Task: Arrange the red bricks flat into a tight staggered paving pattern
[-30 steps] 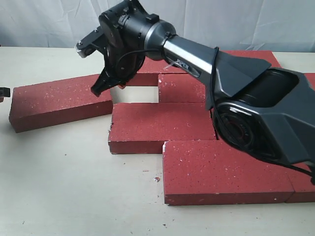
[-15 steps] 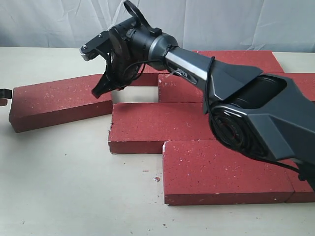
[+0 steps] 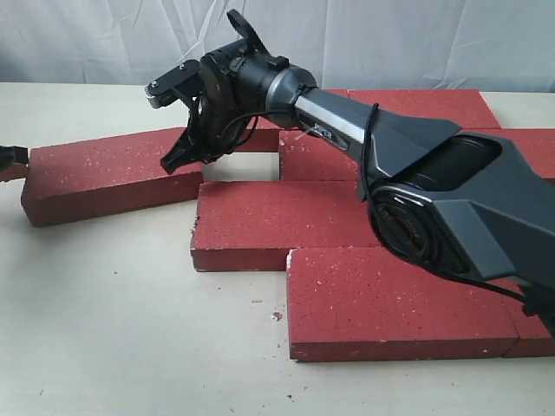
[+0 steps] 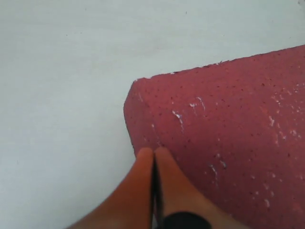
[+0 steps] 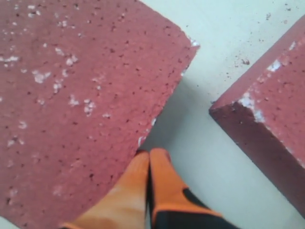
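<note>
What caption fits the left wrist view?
Shut orange tool at the corner of a speckled red brick on a table.

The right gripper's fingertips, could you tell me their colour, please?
Orange fingertips on the right gripper, black further back; best seen in the right wrist view.

The only lettering in view is a short white wordmark. It is printed on the dark underside of the right arm's silver-and-black metal forearm tube, just before the tube enters the broad dark-grey plastic elbow housing. The mark runs lengthwise along the tube, slanted with it, and seems to be a single brief word in capitals. It is too small and blurred to spell out with certainty. Neither wrist view shows any legible character.
</note>
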